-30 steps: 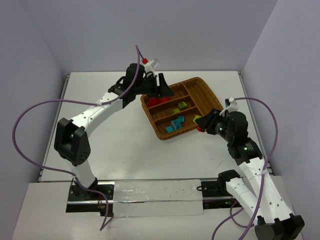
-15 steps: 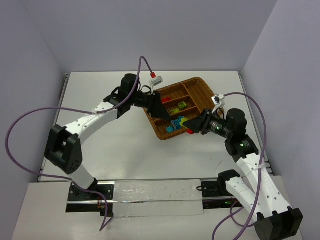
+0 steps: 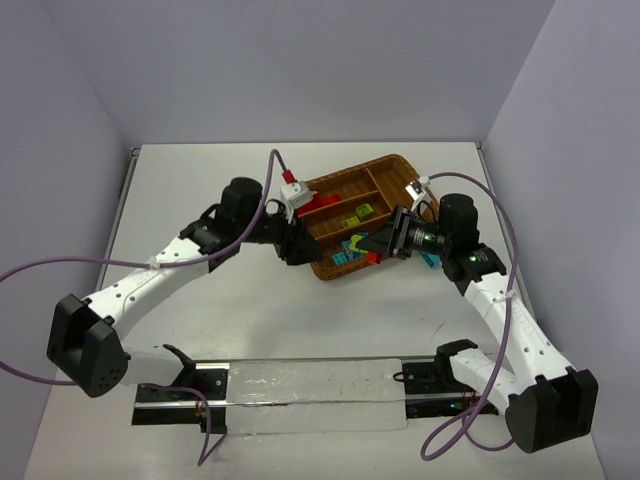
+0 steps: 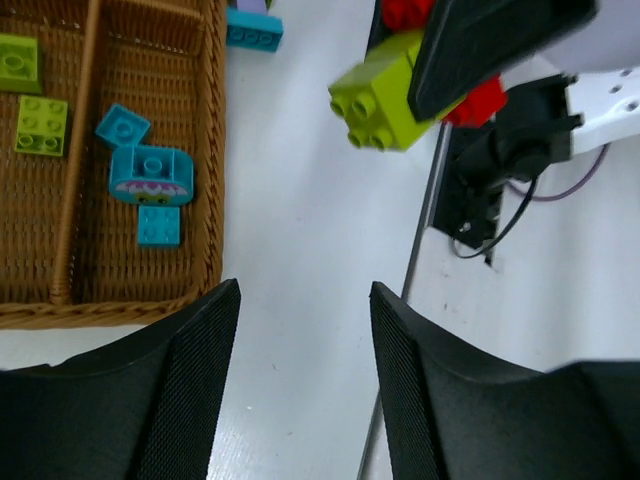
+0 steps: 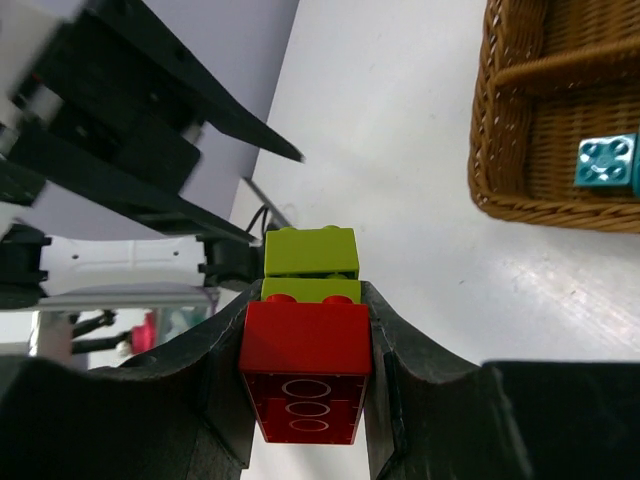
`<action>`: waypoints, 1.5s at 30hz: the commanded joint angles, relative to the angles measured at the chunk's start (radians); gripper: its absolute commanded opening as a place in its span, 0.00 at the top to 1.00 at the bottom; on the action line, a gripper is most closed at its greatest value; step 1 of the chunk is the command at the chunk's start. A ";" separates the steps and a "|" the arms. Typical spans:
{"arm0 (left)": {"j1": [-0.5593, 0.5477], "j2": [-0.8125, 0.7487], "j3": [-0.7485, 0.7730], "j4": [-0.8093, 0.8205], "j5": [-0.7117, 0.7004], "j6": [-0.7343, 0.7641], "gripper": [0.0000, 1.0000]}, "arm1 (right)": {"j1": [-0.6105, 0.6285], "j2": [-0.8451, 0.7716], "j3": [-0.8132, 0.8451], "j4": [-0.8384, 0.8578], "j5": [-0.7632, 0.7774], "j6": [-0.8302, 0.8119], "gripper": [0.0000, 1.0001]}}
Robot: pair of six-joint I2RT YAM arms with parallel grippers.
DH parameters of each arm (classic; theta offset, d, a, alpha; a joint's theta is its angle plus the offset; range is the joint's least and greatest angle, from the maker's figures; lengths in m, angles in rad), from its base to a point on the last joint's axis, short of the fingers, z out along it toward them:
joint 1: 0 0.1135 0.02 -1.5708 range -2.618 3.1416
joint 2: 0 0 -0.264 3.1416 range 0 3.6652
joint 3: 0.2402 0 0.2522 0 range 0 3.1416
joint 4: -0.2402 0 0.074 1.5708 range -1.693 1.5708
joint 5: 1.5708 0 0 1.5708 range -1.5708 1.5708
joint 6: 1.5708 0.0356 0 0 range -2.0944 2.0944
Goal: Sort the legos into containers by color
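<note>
The woven wicker tray (image 3: 372,164) sits skewed on the smooth white table (image 3: 200,180), with broad bare surface to its left and in front, and plain walls (image 3: 300,70) closing the far and side edges. Both arms crowd the tray's near rim. The right gripper (image 5: 312,298) is clamped on a glossy red brick (image 5: 305,355), whose hollow underside faces the wrist camera, with a yellow-green brick (image 5: 310,250) stuck on its far end. The pair hangs over bare table just outside the tray's rim, not over any slot. Facing it from the left, the left gripper (image 4: 303,295) stands part open, its finely textured black fingers (image 4: 190,400) apart with nothing between them, near the held stack but not touching it. Inside the tray, thin cane dividers make long slots: cyan bricks (image 4: 150,175) lie in the nearest one, flat green bricks (image 4: 40,125) in the next, and red bricks (image 3: 330,198) farther back. A loose cyan brick (image 4: 252,30) lies on the table just outside the tray's near long wall.
</note>
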 commanded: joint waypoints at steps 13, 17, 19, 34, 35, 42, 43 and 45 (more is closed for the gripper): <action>-0.220 -0.161 -0.304 0.635 -0.273 0.343 0.30 | -0.006 0.029 0.057 -0.021 -0.098 0.029 1.00; -0.243 -0.116 -0.288 0.673 -0.272 0.400 0.29 | -0.007 0.029 0.054 -0.021 -0.103 0.021 1.00; -0.250 -0.097 -0.268 0.668 -0.275 0.418 0.28 | -0.006 0.026 0.053 -0.022 -0.104 0.017 1.00; -0.251 -0.059 -0.229 0.666 -0.258 0.495 0.28 | -0.006 0.031 0.044 -0.010 -0.132 0.011 1.00; -0.251 -0.059 -0.232 0.663 -0.247 0.504 0.28 | -0.006 0.032 0.044 -0.007 -0.138 0.012 1.00; -0.252 -0.044 -0.220 0.602 -0.176 0.578 0.29 | -0.006 0.041 0.049 0.008 -0.175 0.018 1.00; -0.252 -0.042 -0.220 0.602 -0.174 0.581 0.30 | -0.004 0.043 0.048 0.013 -0.186 0.019 1.00; -0.250 -0.037 -0.217 0.600 -0.171 0.588 0.30 | -0.007 0.047 0.046 0.017 -0.199 0.020 1.00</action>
